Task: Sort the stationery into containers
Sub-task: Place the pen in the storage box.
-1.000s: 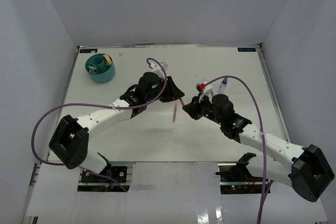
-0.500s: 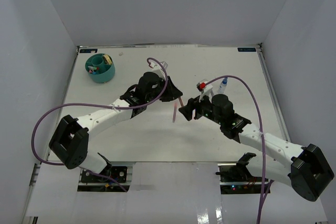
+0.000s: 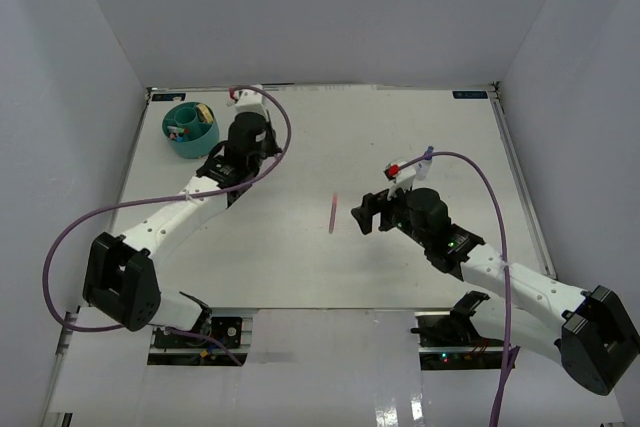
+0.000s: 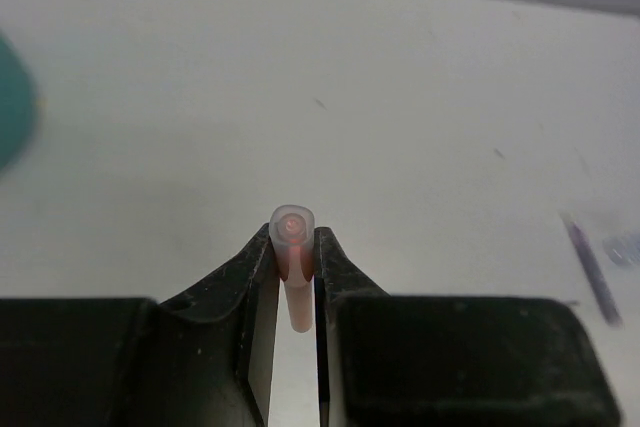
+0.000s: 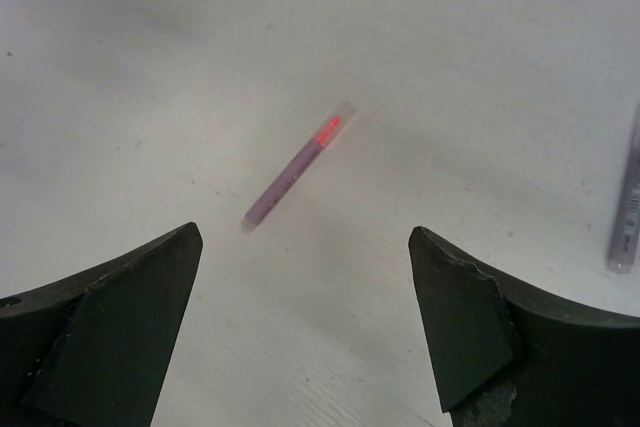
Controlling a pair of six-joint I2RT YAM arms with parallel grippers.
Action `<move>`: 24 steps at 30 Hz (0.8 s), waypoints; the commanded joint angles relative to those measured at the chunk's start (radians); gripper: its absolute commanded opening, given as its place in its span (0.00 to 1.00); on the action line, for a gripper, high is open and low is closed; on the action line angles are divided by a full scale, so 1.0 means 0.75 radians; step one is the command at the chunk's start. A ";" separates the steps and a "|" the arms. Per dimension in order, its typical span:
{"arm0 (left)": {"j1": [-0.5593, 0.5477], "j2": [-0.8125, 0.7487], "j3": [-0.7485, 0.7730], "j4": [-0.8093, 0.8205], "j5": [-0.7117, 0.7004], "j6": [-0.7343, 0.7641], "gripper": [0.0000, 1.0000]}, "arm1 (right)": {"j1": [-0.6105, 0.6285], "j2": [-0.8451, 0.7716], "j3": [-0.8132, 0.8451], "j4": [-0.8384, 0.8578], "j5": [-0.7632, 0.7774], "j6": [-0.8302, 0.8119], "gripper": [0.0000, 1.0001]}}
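Carrying the held marker (image 4: 291, 223) is where trouble may start: the left gripper (image 4: 295, 247) is clamped narrow on it close to its pink end, and the wrist view sees it almost end-on. The grip is on a slim round barrel, so a jolt could let it pivot or slide out. The teal organizer (image 3: 192, 147) sits near the far left corner of the surface (image 3: 300, 267), and in the left wrist view only a blurred teal edge shows at the left border. The marker is therefore near the container but not over it, and letting go from here would, I judge, drop it on the surface beside the wall. The compartments look small next to the arm, and a cream tape roll (image 3: 205, 111) takes up part of one. A descent off line could catch the rim, nudge the organizer, or leave the marker leaning out. The right gripper (image 5: 303, 237) stands spread wide with nothing in it. The loose marker (image 5: 297, 167) lies flat on the surface ahead of it, aslant to the line between the jaws and touching neither. Closing at that slant could spin it or squirt it away, and a thin barrel lying flat gives the fingertips little to catch without scraping the surface. A grey marker (image 5: 628, 209) lies at the right border, well apart from the loose one.
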State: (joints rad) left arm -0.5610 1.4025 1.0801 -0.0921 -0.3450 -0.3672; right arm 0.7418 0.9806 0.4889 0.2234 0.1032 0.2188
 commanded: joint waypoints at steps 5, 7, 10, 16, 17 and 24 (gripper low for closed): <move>0.367 -0.017 0.030 0.345 -0.295 0.424 0.17 | 0.001 -0.037 -0.067 -0.009 0.157 -0.044 0.90; 0.451 0.048 0.049 0.415 -0.250 0.461 0.17 | -0.001 -0.041 -0.073 -0.009 0.155 -0.050 0.90; 0.523 0.134 0.067 0.519 -0.221 0.524 0.17 | -0.001 -0.052 -0.083 -0.009 0.159 -0.058 0.90; 0.601 0.296 0.135 0.589 -0.184 0.575 0.18 | -0.005 -0.060 -0.093 -0.014 0.179 -0.069 0.90; 0.609 0.308 0.139 0.591 -0.180 0.580 0.18 | -0.007 -0.058 -0.091 -0.016 0.183 -0.067 0.90; 0.662 0.386 0.100 0.695 -0.162 0.653 0.19 | -0.011 -0.048 -0.091 -0.018 0.186 -0.073 0.90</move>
State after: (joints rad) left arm -0.0814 1.6989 1.1458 0.3511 -0.4843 0.0834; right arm 0.7395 0.9508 0.4271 0.1822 0.2218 0.1753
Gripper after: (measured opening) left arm 0.260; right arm 0.900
